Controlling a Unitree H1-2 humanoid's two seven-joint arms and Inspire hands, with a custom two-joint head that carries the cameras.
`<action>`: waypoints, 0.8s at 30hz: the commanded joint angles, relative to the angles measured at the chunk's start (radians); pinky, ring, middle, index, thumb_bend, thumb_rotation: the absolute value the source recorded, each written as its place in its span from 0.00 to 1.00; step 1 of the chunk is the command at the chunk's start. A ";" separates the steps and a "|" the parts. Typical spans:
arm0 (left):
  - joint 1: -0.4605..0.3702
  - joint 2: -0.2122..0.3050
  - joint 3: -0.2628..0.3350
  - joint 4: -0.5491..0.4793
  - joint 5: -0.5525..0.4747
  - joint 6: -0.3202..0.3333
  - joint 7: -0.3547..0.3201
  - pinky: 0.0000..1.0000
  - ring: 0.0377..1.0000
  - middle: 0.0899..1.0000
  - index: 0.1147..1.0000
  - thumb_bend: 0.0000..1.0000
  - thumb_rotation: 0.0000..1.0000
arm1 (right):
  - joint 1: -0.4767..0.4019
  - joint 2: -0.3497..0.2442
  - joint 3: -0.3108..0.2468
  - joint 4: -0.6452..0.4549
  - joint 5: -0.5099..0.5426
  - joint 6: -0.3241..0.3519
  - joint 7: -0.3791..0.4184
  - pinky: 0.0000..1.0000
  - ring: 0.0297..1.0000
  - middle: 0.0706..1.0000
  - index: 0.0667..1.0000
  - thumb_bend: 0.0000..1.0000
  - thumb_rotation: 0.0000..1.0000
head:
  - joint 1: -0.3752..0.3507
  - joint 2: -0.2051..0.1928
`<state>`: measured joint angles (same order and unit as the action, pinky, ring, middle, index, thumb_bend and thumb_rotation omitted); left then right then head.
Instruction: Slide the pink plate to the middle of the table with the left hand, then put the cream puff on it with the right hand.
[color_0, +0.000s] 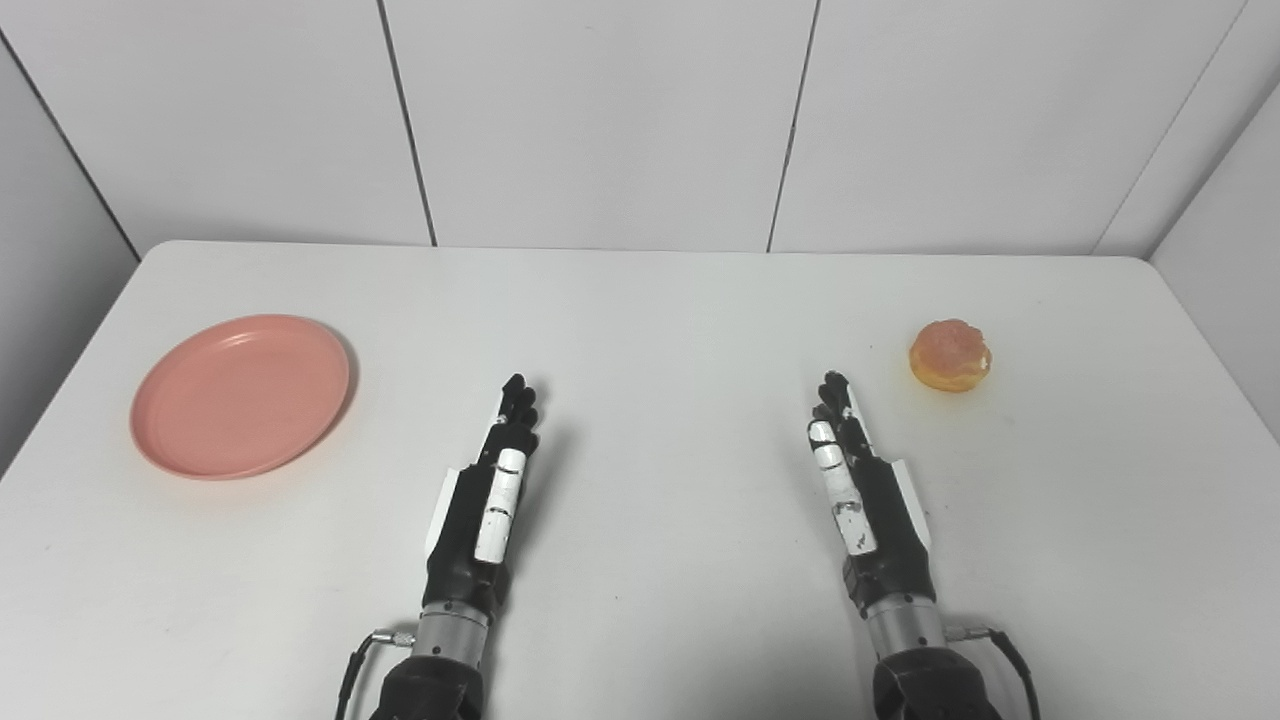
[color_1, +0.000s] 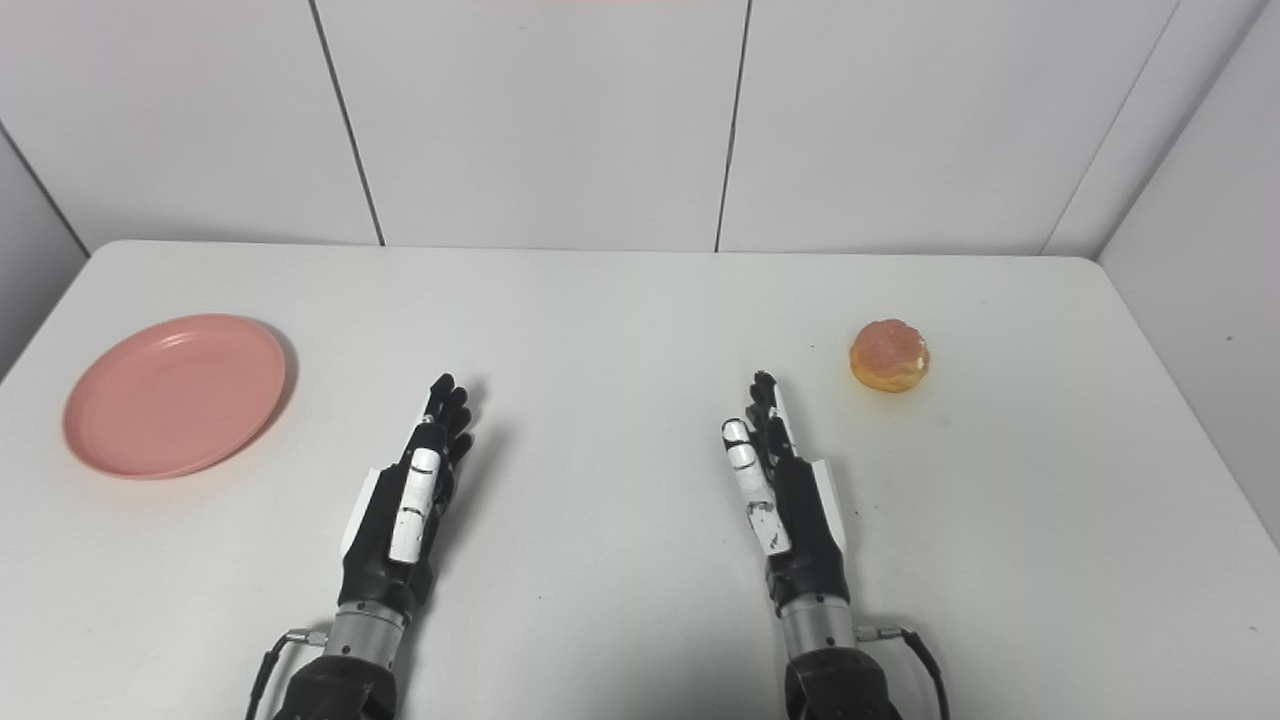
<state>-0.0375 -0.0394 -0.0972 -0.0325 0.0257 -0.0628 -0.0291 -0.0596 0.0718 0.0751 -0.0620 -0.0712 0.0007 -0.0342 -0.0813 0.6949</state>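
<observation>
Near the left edge of the white table (color_0: 640, 300) lies the pink plate (color_0: 241, 396), flat and bare. Toward the near edge, left of the middle, the left hand (color_0: 490, 500) rests edge-up with its fingers (color_0: 517, 400) stretched straight toward the far edge, holding nothing. Right of the middle, the right hand (color_0: 862, 490) lies the same way, fingers extended and holding nothing. The cream puff (color_0: 950, 355) sits near the right edge, just beyond and right of the right hand's fingertips, apart from them.
</observation>
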 joint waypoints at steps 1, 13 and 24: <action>0.004 -0.004 -0.006 0.000 0.003 -0.042 -0.003 1.00 1.00 1.00 1.00 0.64 1.00 | -0.028 0.006 -0.003 -0.013 -0.011 -0.066 -0.014 1.00 1.00 1.00 1.00 0.59 0.92 | 0.000 0.001; -0.001 0.012 -0.011 0.010 0.012 -0.067 -0.013 1.00 1.00 1.00 1.00 0.65 1.00 | -0.030 0.002 0.006 -0.012 -0.039 -0.081 -0.021 1.00 1.00 1.00 1.00 0.59 0.93 | -0.003 0.002; -0.025 -0.006 0.014 0.057 0.057 -0.120 0.042 1.00 1.00 1.00 1.00 0.66 1.00 | -0.008 0.012 0.012 -0.041 -0.032 -0.038 -0.014 1.00 1.00 1.00 1.00 0.61 0.94 | -0.006 0.003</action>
<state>-0.0611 -0.0398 -0.0875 0.0016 0.0715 -0.1443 -0.0019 -0.0582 0.0754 0.0829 -0.0647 -0.1072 -0.0163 -0.0499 -0.0874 0.6980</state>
